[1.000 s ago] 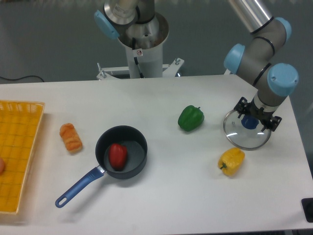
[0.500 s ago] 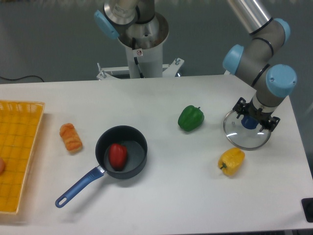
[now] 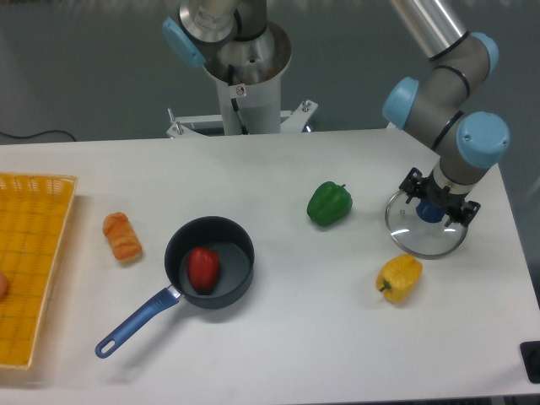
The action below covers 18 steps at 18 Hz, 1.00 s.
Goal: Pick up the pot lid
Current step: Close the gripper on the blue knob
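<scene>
Camera: white tabletop [image 3: 308, 287], lid [image 3: 412, 238], yellow crate [image 3: 38, 187].

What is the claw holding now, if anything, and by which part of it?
It cannot be told: the claw has its fingers around the knob of the lid, but whether they grip it is unclear.

- White table [image 3: 321, 295] is holding:
- yellow crate [image 3: 52, 253], left edge
- orange item [image 3: 122, 237], left
- pan [image 3: 228, 263], lower left
- green pepper [image 3: 330, 204], centre
- pot lid [image 3: 420, 238], right
- yellow pepper [image 3: 399, 278], lower right
</scene>
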Each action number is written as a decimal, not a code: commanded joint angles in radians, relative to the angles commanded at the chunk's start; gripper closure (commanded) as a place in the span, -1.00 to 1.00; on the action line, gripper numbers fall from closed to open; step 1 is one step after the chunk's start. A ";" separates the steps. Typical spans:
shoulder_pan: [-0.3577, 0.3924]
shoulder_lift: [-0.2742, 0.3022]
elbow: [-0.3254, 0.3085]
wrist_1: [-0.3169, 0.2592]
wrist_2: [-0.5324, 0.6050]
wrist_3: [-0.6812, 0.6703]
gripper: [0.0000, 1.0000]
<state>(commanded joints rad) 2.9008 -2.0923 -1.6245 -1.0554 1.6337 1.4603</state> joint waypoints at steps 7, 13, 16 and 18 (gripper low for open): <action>0.000 0.002 0.005 -0.002 0.009 0.000 -0.30; 0.000 0.005 0.009 -0.006 0.012 0.002 -0.17; 0.000 0.006 0.018 -0.015 0.014 0.003 -0.13; 0.000 0.012 0.028 -0.023 0.014 0.005 -0.12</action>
<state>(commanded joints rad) 2.9008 -2.0801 -1.5970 -1.0783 1.6475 1.4649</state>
